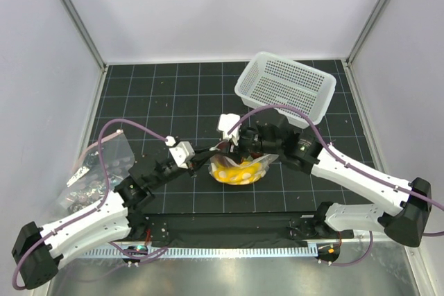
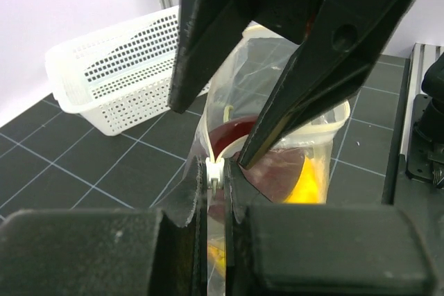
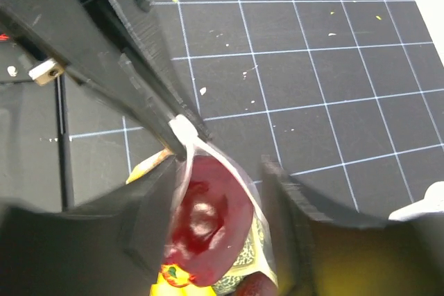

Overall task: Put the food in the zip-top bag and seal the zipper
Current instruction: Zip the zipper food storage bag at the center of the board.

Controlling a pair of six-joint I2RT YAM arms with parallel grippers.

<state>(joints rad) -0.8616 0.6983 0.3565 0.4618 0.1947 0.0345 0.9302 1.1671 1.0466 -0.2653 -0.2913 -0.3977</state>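
Fingers [image 2: 186,202] of the left gripper [image 2: 216,179]: pressed almost together, pinching the pale zipper [image 2: 214,170] at one end of the zip-top bag [image 2: 291,129], with only a sliver of gap between the pads

Around that, a black mat [image 1: 166,95] ruled with thin white grid lines and dotted with small pale flecks. Closed in by plain white walls [image 1: 208,12] at the back and both sides, with metal posts in the far corners. Holds a white perforated basket [image 1: 286,88] near the far right corner and a loose pile of clear bags [image 1: 94,175] at the left edge, both well apart from the work.

Near the middle of the mat, just in front of both arms, stands the zip-top bag, mouth upward, between the two grippers. Shows through the clear plastic a yellow thing with white spots low down, a dark-red fruit [image 3: 208,227] near the top, and a patch of netted melon [image 3: 246,263] beside it.

Back to the left fingers: clamped on the seal strip at the corner of the mouth, holding that edge up.

Right gripper [image 3: 218,171]: fingers [image 3: 298,206] spread wide, reaching down from above and straddling the top of the bag, with the dark-red fruit between them. One finger lies close along the plastic; cannot tell whether it touches. Grips nothing
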